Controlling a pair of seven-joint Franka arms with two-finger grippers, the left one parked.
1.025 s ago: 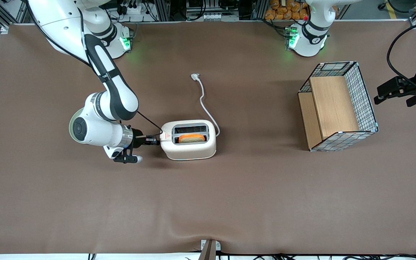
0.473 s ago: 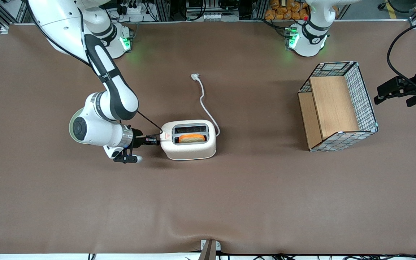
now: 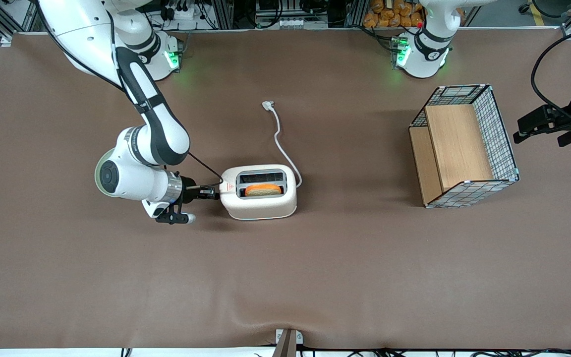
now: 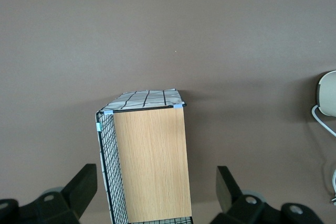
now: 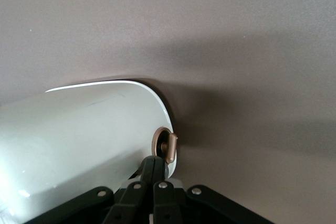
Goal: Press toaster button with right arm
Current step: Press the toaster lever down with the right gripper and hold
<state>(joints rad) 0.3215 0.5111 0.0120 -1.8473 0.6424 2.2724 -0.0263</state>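
The white two-slot toaster (image 3: 258, 192) stands on the brown table (image 3: 315, 267), with a slice of toast (image 3: 263, 189) in the slot nearer the camera and a small red mark (image 3: 229, 187) on top. The right arm (image 3: 139, 168) reaches in sideways at the end by the red mark. Its black gripper (image 3: 212, 194) is shut, empty, and up against that end. In the right wrist view the joined fingertips (image 5: 154, 165) touch the toaster (image 5: 79, 145) just beside the small round knob (image 5: 167, 147), which looks bronze-tinted here. The knob is hidden in the front view.
The toaster's white cord (image 3: 281, 144) runs away from the camera to a plug (image 3: 267, 105). A wire-and-wood basket (image 3: 464, 146) stands toward the parked arm's end of the table; it also shows in the left wrist view (image 4: 149, 161).
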